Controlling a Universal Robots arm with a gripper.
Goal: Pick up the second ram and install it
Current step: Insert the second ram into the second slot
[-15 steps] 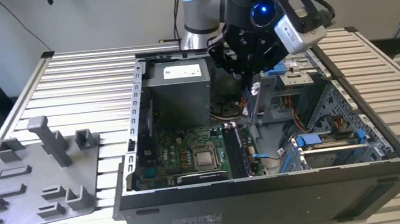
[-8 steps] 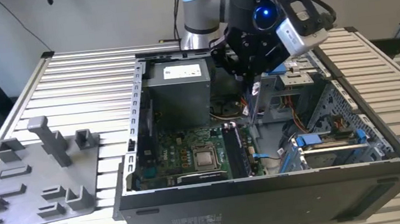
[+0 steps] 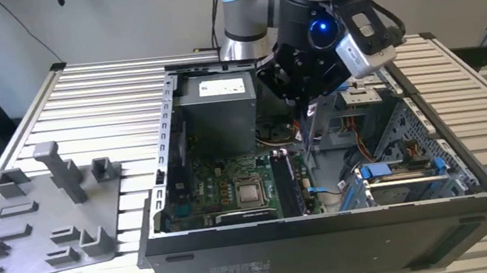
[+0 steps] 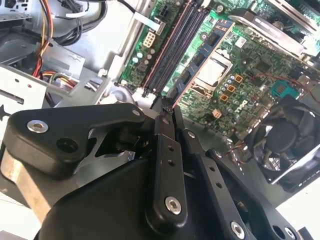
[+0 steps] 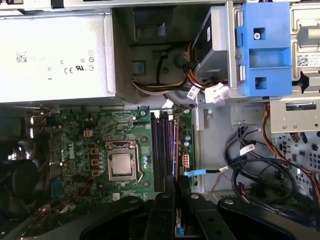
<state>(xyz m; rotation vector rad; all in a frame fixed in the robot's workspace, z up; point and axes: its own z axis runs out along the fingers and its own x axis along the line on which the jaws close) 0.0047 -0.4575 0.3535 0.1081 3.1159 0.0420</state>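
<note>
My black gripper [image 5: 177, 189] is pinching the dark second ram [image 3: 313, 132]. The motherboard [image 5: 80, 130] is showing green, the drive bracket [image 5: 265, 50] blue, the power supply [image 5: 55, 55] grey.

Gripper [image 4: 167, 105] links look matt black with shiny metal screws — the second ram [image 3: 309, 132] it pinches is dark circuit board, drive caddy [image 5: 265, 50] smooth blue plastic.

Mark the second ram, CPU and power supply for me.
second ram [image 3: 309, 139]: exterior view, mid-length of the stick.
CPU [image 5: 121, 166]: first wrist view, centre of its metal lid.
power supply [image 5: 55, 55]: first wrist view, grey labelled face.
</note>
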